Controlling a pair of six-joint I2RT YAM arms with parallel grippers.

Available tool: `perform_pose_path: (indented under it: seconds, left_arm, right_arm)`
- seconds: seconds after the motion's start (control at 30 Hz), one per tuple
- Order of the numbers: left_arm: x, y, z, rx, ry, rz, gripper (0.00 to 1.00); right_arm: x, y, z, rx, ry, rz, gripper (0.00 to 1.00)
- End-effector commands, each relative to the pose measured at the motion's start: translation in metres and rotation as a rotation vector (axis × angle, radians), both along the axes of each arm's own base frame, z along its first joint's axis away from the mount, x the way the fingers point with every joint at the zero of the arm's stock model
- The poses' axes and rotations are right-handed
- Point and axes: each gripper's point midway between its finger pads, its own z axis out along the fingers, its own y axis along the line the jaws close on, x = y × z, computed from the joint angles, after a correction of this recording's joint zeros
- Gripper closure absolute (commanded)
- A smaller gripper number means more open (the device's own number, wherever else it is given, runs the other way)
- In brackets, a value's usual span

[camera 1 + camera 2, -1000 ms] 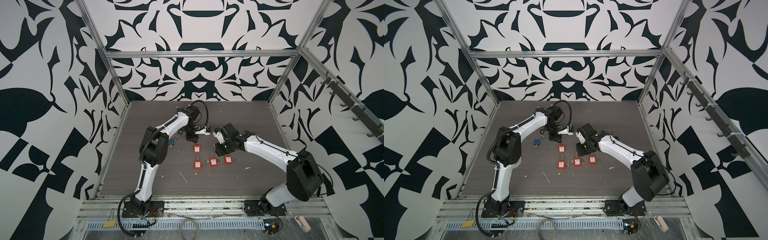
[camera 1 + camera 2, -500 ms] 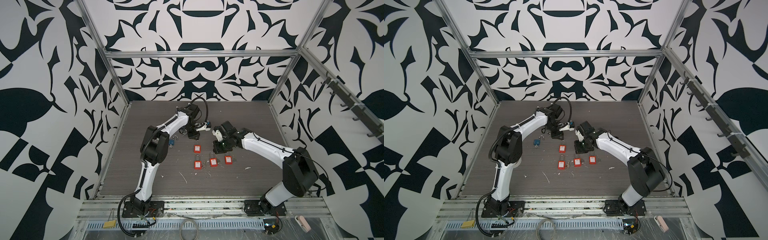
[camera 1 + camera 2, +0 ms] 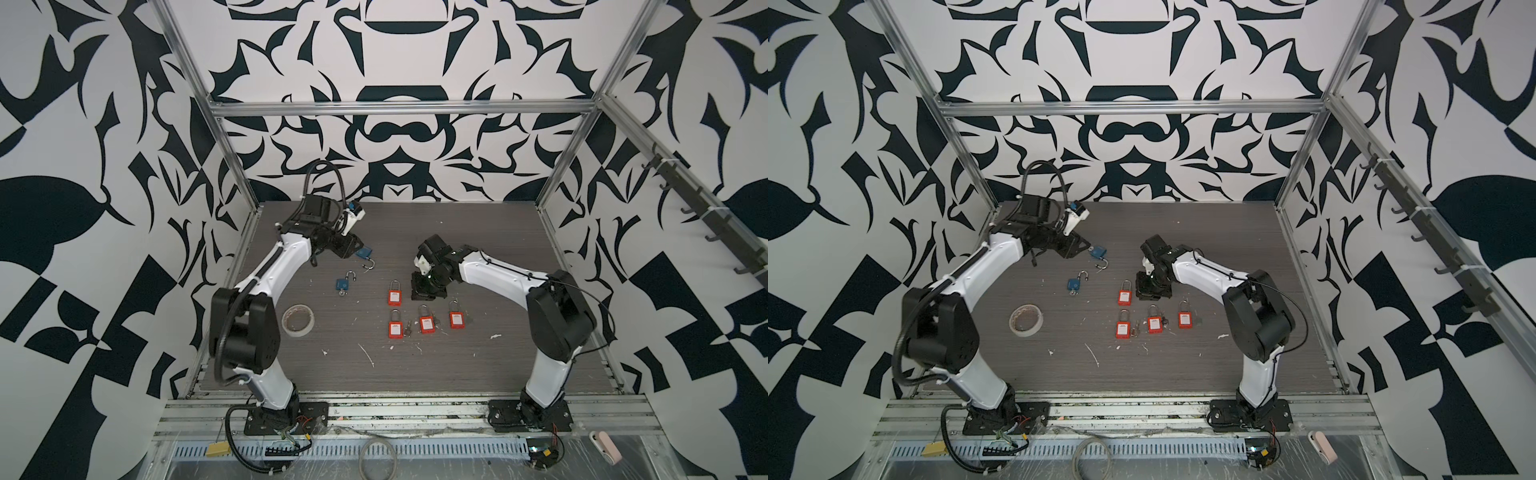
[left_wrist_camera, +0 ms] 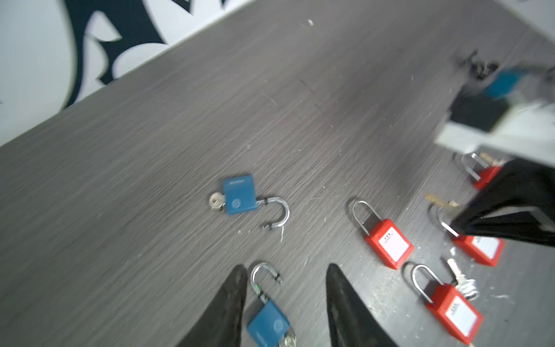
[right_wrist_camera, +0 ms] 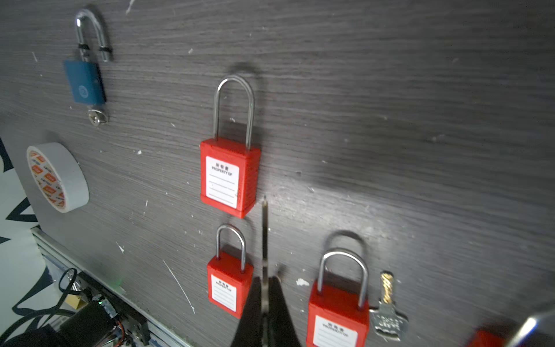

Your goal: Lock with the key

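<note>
My left gripper is open, its fingers empty and well above the table, and beyond them lies a blue padlock with its shackle swung open and a key in its base. In both top views this padlock lies just off the left gripper. My right gripper is shut on a key, seen edge-on. The key's tip is close to the bottom corner of a red padlock. In a top view the right gripper hangs just right of that padlock.
A second blue padlock with open shackle and key lies nearby. Three more red padlocks sit in a row, with loose keys beside them. A tape roll is on the left.
The left gripper has opened, let go of the blue padlock and drawn back to the left rear. The right gripper, still holding the key, has shifted a little left toward the red padlock.
</note>
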Motion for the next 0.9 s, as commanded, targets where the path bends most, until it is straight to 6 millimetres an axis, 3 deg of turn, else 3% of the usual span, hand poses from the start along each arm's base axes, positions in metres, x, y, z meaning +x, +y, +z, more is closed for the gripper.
perform_pose_path:
  seconds: [0.0, 0.13, 0.43, 0.57, 0.7, 0.87]
  left_arm:
    - [-0.014, 0.008, 0.011, -0.129, 0.019, 0.082, 0.51]
    - [-0.025, 0.035, 0.012, -0.137, 0.008, 0.206, 0.48]
    - [-0.026, 0.087, 0.01, -0.057, -0.004, 0.544, 0.38]
    - [-0.033, 0.089, 0.0, -0.043, 0.061, 0.568, 0.17]
    - [-0.038, 0.087, -0.014, -0.044, 0.142, 0.579, 0.1]
    - [-0.04, 0.08, -0.029, -0.066, 0.218, 0.572, 0.1]
  right_arm:
    - [0.011, 0.018, 0.011, 0.055, 0.009, -0.02, 1.0]
    - [0.013, 0.025, -0.001, 0.048, 0.037, -0.028, 1.0]
    - [0.012, 0.033, -0.02, -0.002, 0.045, 0.007, 0.93]
    - [0.013, 0.03, -0.018, -0.027, 0.016, 0.007, 0.81]
    - [0.017, 0.024, -0.008, -0.046, -0.027, 0.008, 0.71]
    - [0.023, 0.015, 0.006, -0.096, -0.086, 0.019, 0.64]
